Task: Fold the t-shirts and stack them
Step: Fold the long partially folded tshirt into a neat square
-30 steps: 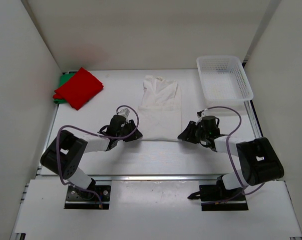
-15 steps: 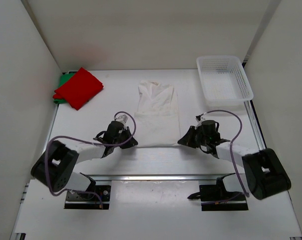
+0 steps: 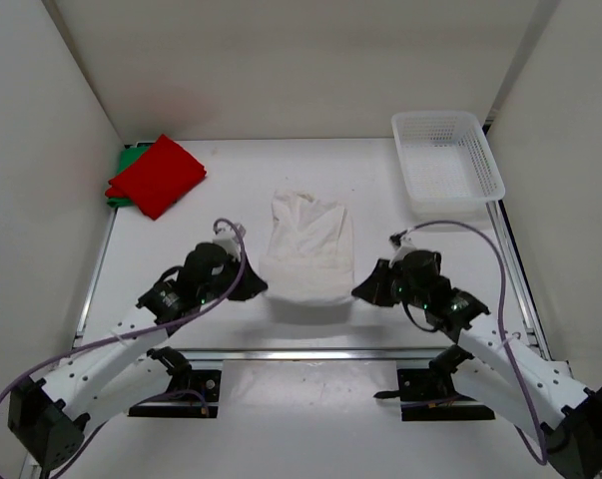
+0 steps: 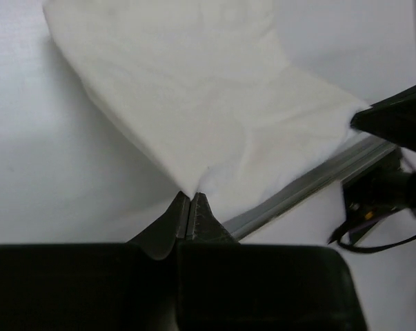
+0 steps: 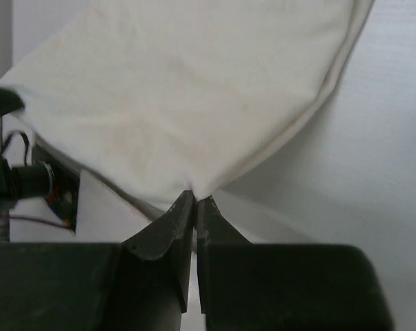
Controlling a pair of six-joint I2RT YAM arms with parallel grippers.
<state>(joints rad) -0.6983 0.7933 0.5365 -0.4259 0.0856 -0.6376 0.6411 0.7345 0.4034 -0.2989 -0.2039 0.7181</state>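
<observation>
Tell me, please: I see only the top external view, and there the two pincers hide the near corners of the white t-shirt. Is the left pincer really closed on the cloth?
Observer: Yes. In the left wrist view the left pincer is shut, with one corner of the white t-shirt pinched between its tips.
Operator: And the right one?
Observer: The right wrist view shows the right pincer shut on the other near corner in the same way.
Operator: Does the near hem lie flat on the table?
Observer: It appears not. In the left wrist view the hem is stretched between the two pincers, lifted off the table.
</observation>
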